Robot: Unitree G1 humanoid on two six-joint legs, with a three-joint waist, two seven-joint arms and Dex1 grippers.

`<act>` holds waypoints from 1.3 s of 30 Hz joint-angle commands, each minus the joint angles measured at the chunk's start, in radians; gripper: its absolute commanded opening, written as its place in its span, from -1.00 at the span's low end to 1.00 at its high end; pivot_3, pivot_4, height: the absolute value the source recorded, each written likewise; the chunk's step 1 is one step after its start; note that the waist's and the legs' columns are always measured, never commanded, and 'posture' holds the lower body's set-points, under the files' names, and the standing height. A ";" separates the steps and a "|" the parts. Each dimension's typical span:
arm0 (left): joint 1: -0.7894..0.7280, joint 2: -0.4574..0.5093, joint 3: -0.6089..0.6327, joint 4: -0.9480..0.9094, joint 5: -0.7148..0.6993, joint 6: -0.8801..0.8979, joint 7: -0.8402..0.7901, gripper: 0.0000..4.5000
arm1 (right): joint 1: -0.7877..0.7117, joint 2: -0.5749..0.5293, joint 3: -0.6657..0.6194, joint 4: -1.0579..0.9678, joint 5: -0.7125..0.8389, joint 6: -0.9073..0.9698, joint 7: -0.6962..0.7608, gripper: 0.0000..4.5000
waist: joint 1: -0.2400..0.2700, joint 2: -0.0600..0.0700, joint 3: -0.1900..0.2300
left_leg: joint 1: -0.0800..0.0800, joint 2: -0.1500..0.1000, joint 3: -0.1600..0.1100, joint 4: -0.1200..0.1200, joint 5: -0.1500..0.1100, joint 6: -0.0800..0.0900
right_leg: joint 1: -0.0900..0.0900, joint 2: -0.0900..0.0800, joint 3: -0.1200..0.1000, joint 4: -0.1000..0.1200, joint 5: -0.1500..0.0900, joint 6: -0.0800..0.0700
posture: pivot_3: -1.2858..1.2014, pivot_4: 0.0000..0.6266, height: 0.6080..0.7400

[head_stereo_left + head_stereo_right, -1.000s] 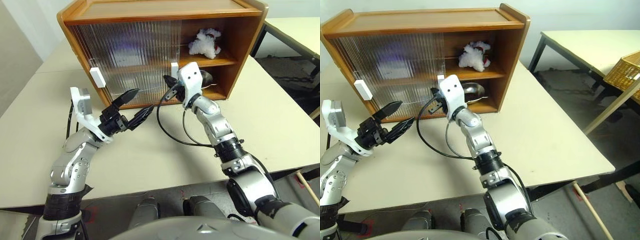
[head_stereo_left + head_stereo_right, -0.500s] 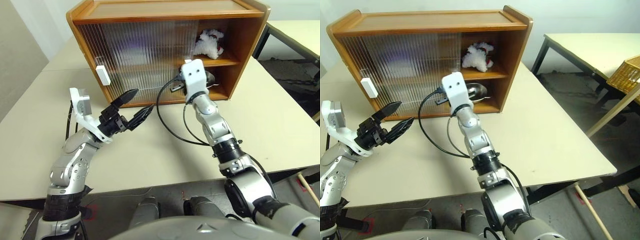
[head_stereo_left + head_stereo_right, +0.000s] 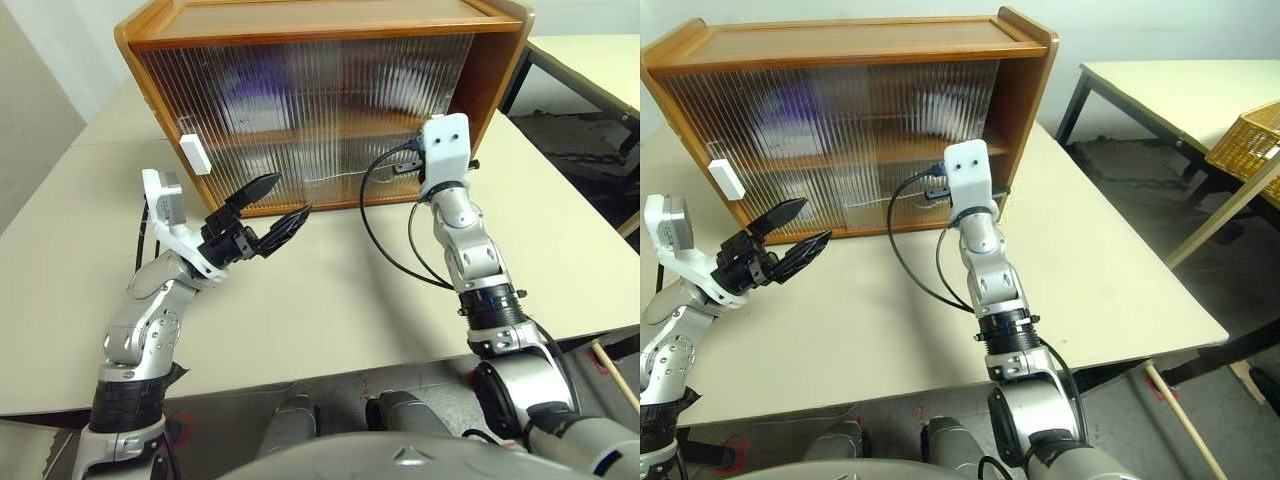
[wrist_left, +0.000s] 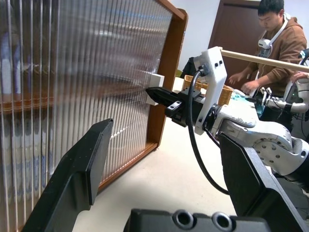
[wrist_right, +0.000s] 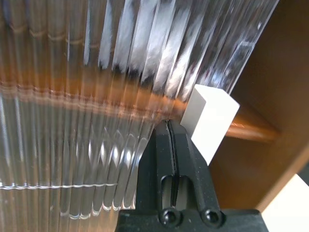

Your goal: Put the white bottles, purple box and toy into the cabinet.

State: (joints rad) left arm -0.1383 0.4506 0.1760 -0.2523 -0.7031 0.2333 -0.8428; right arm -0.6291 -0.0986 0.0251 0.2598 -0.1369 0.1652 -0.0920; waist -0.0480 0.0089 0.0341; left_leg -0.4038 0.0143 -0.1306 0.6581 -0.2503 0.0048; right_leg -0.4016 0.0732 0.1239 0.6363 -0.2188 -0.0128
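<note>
The cabinet (image 3: pixel 320 100) stands on the pale worktop (image 3: pixel 330 290), and both of its ribbed sliding doors (image 3: pixel 300 120) now cover most of the front, so the way to the shelves is barred but for a gap at the right end. Through the translucent ribs only blurred shapes can be made out: a purplish patch (image 3: pixel 775 135) on the upper shelf at the robot's left and pale smears beside it; which of the task's things these are cannot be told, and the bottles, the box and the toy cannot be picked out with any sureness. A white handle (image 3: pixel 194 155) sits at the left end of the doors, another white handle (image 5: pixel 210 121) at the right end by the wooden side wall. The right gripper (image 5: pixel 170 140) has its jaws clenched tight together with nothing between them, the tips just beside that right handle and against the ribbed door. The left gripper (image 3: pixel 270 205) hovers over the worktop in front of the left door, jaws released wide and empty, apart from the glass. Further off to the right stand a second table (image 3: pixel 1180 90) and a wicker basket (image 3: pixel 1250 140); in the left wrist view a person in a brown hooded top (image 4: pixel 273 46) stands behind.
</note>
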 commanded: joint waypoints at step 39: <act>-0.003 -0.003 -0.009 0.014 0.013 0.001 -0.010 1.00 | 0.169 -0.174 -0.044 -0.271 0.006 0.107 0.149 -0.31 | -0.005 0.001 0.000 | -0.006 -0.002 0.000 0.002 0.001 0.002 | -0.002 -0.001 0.001 -0.004 0.003 0.008 | -0.06 -0.88 1.00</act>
State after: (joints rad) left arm -0.1484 0.4486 0.1711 -0.2434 -0.7016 0.2336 -0.8499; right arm -0.4823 -0.2594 0.0068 0.0208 -0.1793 0.2606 -0.0037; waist -0.0532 0.0097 0.0345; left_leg -0.4096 0.0125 -0.1301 0.6602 -0.2493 0.0065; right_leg -0.4035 0.0716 0.1247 0.6319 -0.2162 -0.0043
